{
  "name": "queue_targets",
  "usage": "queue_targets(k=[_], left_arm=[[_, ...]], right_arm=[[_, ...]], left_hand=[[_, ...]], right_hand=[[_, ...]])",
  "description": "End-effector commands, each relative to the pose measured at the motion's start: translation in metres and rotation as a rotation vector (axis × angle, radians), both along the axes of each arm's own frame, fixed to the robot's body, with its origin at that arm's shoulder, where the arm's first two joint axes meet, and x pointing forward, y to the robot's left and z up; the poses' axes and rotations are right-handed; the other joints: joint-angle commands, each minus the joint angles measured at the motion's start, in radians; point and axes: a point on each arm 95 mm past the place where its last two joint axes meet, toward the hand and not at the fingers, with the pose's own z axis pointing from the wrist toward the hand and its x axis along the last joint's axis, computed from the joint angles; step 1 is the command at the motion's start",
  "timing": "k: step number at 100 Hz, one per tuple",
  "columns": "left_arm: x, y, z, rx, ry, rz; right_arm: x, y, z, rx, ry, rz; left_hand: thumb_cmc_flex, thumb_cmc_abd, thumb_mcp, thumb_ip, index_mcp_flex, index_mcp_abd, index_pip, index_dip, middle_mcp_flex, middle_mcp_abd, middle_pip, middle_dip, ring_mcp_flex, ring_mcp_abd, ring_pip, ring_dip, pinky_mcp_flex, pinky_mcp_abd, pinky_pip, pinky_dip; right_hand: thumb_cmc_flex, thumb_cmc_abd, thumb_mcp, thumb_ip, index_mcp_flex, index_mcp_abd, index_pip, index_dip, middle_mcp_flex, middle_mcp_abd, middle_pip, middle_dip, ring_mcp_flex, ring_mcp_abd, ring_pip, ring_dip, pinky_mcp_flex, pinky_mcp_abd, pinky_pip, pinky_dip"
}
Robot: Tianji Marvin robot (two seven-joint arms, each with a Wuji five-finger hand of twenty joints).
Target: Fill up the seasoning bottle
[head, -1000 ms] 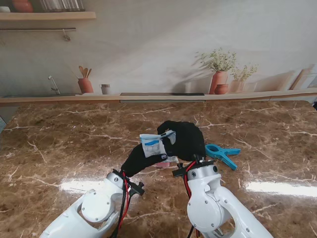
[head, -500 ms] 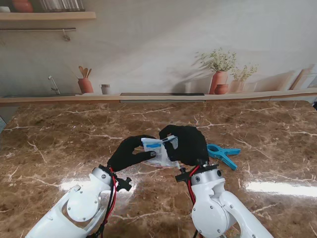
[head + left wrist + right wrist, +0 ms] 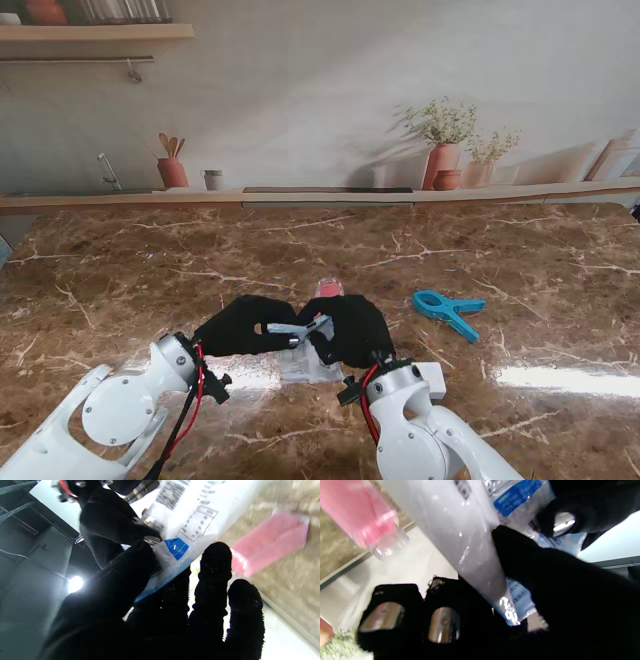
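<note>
The left hand point(image 3: 240, 325) and right hand point(image 3: 352, 328) meet near the table's near edge, each with its fingers closed on the top edge of the seasoning bag point(image 3: 300, 345), which hangs between them. A second ago both hands held the bag farther out and higher; they have drawn back toward the robot and come down, so the bag now hangs low over the marble table point(image 3: 130, 270). That pullback has uncovered the seasoning bottle point(image 3: 329, 289), pink-topped, standing just beyond the hands and apart from the bag. To the right lies a blue clip point(image 3: 448, 308), well clear. My reading is that the bag is being pulled open at its mouth; pouring has not begun, and the bag must return over the bottle.
</note>
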Motion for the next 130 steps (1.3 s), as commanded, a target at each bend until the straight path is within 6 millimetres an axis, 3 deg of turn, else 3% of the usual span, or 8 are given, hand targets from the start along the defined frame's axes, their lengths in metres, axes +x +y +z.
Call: queue_targets(k=[1, 56, 74, 87, 103, 110, 116, 130], left_arm=[[-0.006, 0.003, -0.016, 0.055, 0.043, -0.019], [-0.007, 0.003, -0.063, 0.177, 0.346, -0.136], [-0.004, -0.004, -0.072, 0.212, 0.313, -0.11], [-0.002, -0.009, -0.078, 0.207, 0.274, -0.078], [-0.002, -0.014, -0.081, 0.226, 0.204, -0.054], [-0.001, -0.014, -0.082, 0.237, 0.189, -0.047], [-0.001, -0.015, -0.084, 0.234, 0.196, -0.037], [0.001, -0.016, -0.089, 0.258, 0.166, -0.024]], right_arm=[[-0.007, 0.009, -0.014, 0.021, 0.068, 0.013], [-0.026, 0.014, -0.072, 0.171, 0.558, -0.054], [-0.023, 0.011, -0.082, 0.176, 0.624, -0.118], [-0.018, 0.007, -0.091, 0.139, 0.577, -0.123], [-0.012, 0.001, -0.104, 0.025, 0.387, -0.073], [-0.01, -0.002, -0.107, -0.035, 0.328, -0.047], [-0.008, -0.007, -0.111, -0.104, 0.281, -0.032], [-0.005, -0.011, -0.115, -0.184, 0.218, -0.03]], left_hand=[[0.041, 0.046, 0.049, -0.028, 0.027, -0.226, 0.065, 0.105, 0.053, -0.012, 0.001, -0.022, 0.061, 0.0, 0.05, -0.017, 0.025, 0.004, 0.068, 0.015], [0.128, 0.179, -0.091, -0.049, -0.084, -0.228, 0.143, 0.477, 0.033, 0.057, 0.156, -0.167, 0.118, 0.027, 0.147, -0.012, 0.06, 0.021, 0.165, 0.005], [0.164, 0.22, -0.192, -0.021, -0.098, -0.249, 0.113, 0.492, -0.008, 0.028, 0.188, -0.13, 0.071, 0.026, 0.136, 0.001, 0.018, 0.006, 0.144, 0.006], [0.184, 0.224, -0.233, -0.008, -0.087, -0.227, 0.077, 0.395, -0.021, 0.025, 0.16, -0.091, 0.046, 0.031, 0.113, -0.004, -0.009, 0.003, 0.11, 0.0], [0.171, 0.204, -0.218, -0.002, -0.068, -0.233, 0.063, 0.337, -0.022, 0.013, 0.135, -0.062, 0.028, 0.021, 0.072, -0.019, -0.029, 0.001, 0.072, -0.01], [0.163, 0.212, -0.221, -0.004, -0.068, -0.238, 0.054, 0.322, -0.023, 0.005, 0.12, -0.071, 0.028, 0.021, 0.059, -0.025, -0.029, 0.001, 0.072, -0.01], [0.167, 0.216, -0.233, -0.002, -0.07, -0.23, 0.043, 0.304, -0.027, 0.015, 0.107, -0.083, 0.024, 0.029, 0.041, -0.035, -0.028, 0.002, 0.071, -0.01], [0.164, 0.208, -0.254, 0.006, -0.059, -0.234, 0.018, 0.26, -0.023, 0.007, 0.09, -0.104, 0.028, 0.029, 0.032, -0.045, -0.026, 0.008, 0.065, -0.015]], right_hand=[[0.13, 0.142, 0.182, 0.124, 0.214, -0.124, 0.24, 0.132, 0.114, -0.073, 0.106, -0.012, 0.032, -0.12, 0.054, 0.032, 0.041, 0.019, 0.102, 0.027], [0.117, 0.155, 0.182, 0.121, 0.19, -0.108, 0.23, 0.131, 0.112, -0.081, 0.091, -0.024, 0.032, -0.126, 0.037, 0.025, 0.042, 0.015, 0.092, 0.026], [0.098, 0.162, 0.182, 0.1, 0.167, -0.115, 0.212, 0.125, 0.109, -0.095, 0.04, -0.03, 0.033, -0.122, -0.015, 0.001, 0.023, -0.006, 0.069, 0.015], [0.114, 0.242, 0.091, 0.061, 0.093, -0.118, 0.194, 0.103, 0.048, -0.087, -0.057, 0.024, 0.03, -0.045, -0.159, -0.07, -0.163, -0.034, 0.025, 0.082], [0.149, 0.239, 0.014, -0.03, -0.009, -0.1, 0.148, -0.011, -0.074, -0.058, -0.201, -0.053, -0.114, 0.015, -0.379, -0.123, -0.385, -0.047, -0.142, 0.141], [0.119, 0.217, -0.009, -0.059, -0.08, -0.089, 0.141, -0.169, -0.096, -0.045, -0.249, -0.097, -0.149, 0.023, -0.427, -0.15, -0.42, -0.047, -0.19, 0.164], [0.012, 0.218, -0.062, -0.047, -0.176, -0.094, 0.181, -0.305, -0.135, -0.047, -0.286, -0.111, -0.192, 0.012, -0.481, -0.158, -0.459, -0.052, -0.235, 0.162], [-0.026, 0.17, -0.142, -0.063, -0.259, -0.105, 0.186, -0.289, -0.205, -0.081, -0.315, -0.102, -0.264, -0.02, -0.546, -0.171, -0.515, -0.068, -0.278, 0.169]])
